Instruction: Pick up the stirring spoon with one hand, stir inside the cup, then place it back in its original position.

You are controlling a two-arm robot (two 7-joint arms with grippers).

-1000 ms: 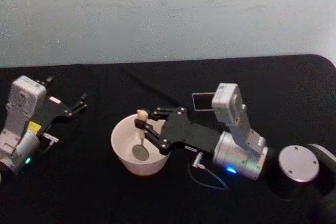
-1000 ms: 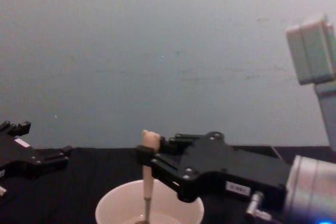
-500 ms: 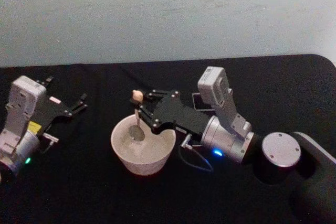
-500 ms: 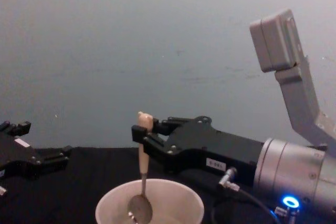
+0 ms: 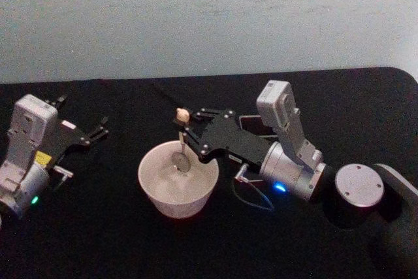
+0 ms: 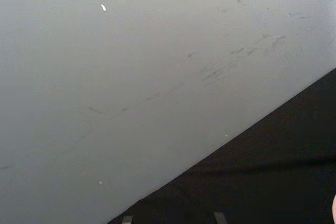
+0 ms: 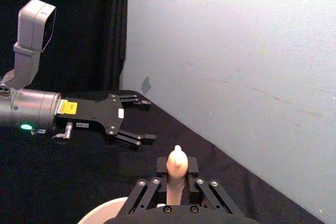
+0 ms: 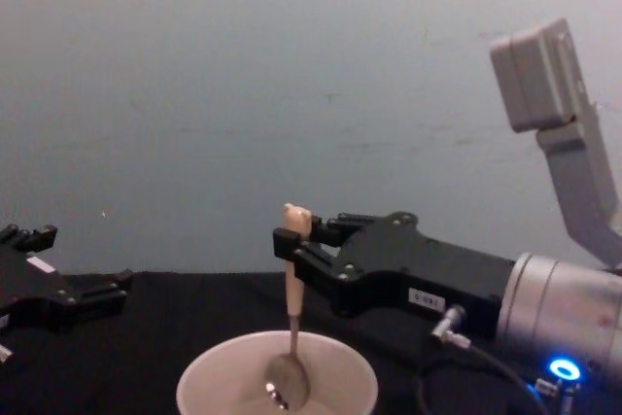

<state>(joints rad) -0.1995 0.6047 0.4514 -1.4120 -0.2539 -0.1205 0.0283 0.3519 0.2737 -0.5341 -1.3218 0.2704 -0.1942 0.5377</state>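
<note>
1. Right now our right tool (image 5: pixel 185 131) reaches in from the right over the far rim of the cup (image 5: pixel 149 181). It is clenched on the beige handle of the stirring spoon (image 8: pixel 292 298), just under the bear head.
2. We see the spoon hanging nearly upright, its metal bowl down inside the cup towards the far side. Whether it touches the cup's floor we cannot tell.
3. We find the cup standing on the black bench (image 5: pixel 98 240), near its middle.
4. We see the dark grey holder (image 5: pixel 249 123) to the far right of the cup, partly hidden behind the right arm.
5. Our left tool (image 5: pixel 83 112) sits at the bench's left, well apart from the cup, with its fingers spread and nothing in them.
</note>
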